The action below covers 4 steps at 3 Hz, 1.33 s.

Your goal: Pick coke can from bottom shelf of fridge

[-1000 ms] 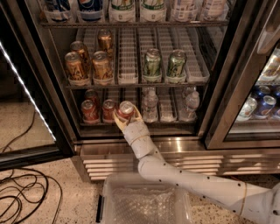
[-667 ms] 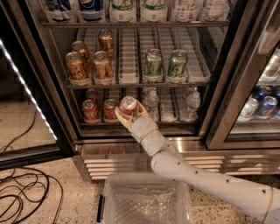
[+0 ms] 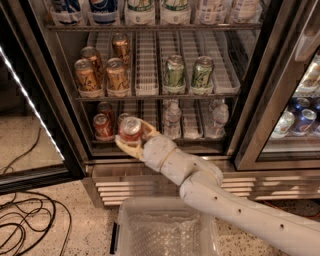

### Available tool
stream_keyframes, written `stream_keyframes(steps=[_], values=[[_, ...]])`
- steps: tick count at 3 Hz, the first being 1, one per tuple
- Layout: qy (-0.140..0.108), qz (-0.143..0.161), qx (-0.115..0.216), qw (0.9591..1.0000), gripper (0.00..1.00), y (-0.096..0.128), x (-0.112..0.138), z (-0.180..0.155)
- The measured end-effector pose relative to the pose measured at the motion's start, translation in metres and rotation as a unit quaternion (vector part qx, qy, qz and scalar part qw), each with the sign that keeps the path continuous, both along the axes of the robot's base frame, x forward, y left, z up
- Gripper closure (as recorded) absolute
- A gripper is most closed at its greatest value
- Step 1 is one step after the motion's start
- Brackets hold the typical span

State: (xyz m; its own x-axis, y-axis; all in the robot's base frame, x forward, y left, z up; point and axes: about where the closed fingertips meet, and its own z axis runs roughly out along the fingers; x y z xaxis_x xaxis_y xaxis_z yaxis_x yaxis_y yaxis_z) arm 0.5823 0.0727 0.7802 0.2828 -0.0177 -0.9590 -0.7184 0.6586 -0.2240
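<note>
Clear bin (image 3: 167,210) on floor, nearest. Arm angles up-left over sill. Gripper (image 3: 134,139) clamped around coke can (image 3: 131,128), tilted, at front edge of bottom shelf (image 3: 191,131), left side. Other red cans (image 3: 102,125) behind, inside fridge (image 3: 248,100).

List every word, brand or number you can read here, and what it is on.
"pepsi", barely legible: blue label of a bottle on the top rack.
The coke can, held by the gripper in front of the bottom shelf: print too blurred.
Gold-brown cans, green cans, water bottles: labels unreadable.
</note>
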Motion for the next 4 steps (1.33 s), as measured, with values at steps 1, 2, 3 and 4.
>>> stream_keyframes(steps=[1,2,3,4], values=[[0.023,0.133,-0.105,0.9853,1.00,0.097,-0.108,-0.030],[0.055,0.201,-0.187,0.9599,1.00,0.123,-0.176,-0.082],[0.065,0.188,-0.209,0.9577,1.00,0.061,-0.178,-0.074],[0.065,0.187,-0.208,0.9577,1.00,0.061,-0.178,-0.074]])
